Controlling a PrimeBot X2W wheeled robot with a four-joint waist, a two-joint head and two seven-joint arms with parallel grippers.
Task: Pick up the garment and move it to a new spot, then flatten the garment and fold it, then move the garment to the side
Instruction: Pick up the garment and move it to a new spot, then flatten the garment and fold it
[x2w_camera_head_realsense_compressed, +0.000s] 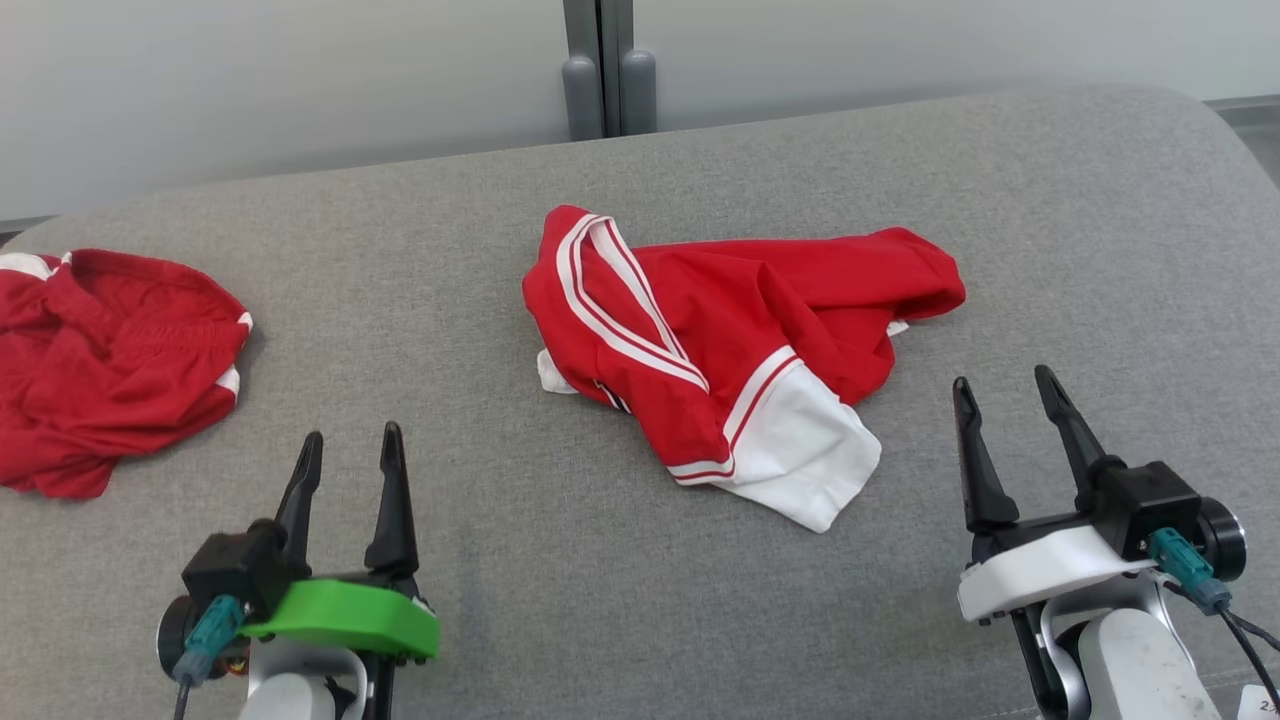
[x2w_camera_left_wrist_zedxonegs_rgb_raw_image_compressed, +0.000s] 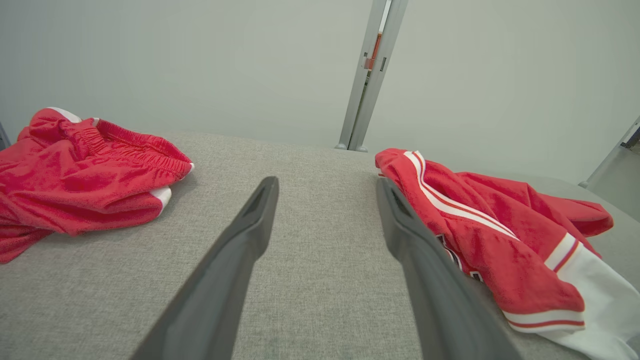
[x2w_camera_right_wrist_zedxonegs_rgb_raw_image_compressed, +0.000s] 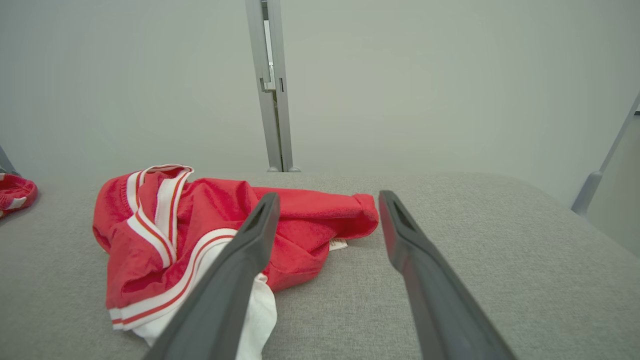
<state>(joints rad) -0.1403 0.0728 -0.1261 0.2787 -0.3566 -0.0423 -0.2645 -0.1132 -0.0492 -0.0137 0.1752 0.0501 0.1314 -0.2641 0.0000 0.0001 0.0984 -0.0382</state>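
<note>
Garment (x2w_camera_head_realsense_compressed: 740, 350), a red top with white stripes and a white sleeve, lies crumpled in the middle of the grey fabric surface (x2w_camera_head_realsense_compressed: 560, 580), touched by neither gripper. Left gripper (x2w_camera_head_realsense_compressed: 352, 432) is near it on the lower left, fingers spread and empty; right gripper (x2w_camera_head_realsense_compressed: 1002, 378) is just beside its right edge, likewise spread, holding nothing. Red shorts (x2w_camera_head_realsense_compressed: 100, 370) lie bunched well apart at the far left

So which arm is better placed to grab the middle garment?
Right, probably. The open right gripper sits closer to the garment, just beside its white sleeve. The left gripper, also open, has more bare cushion to cross.
</note>
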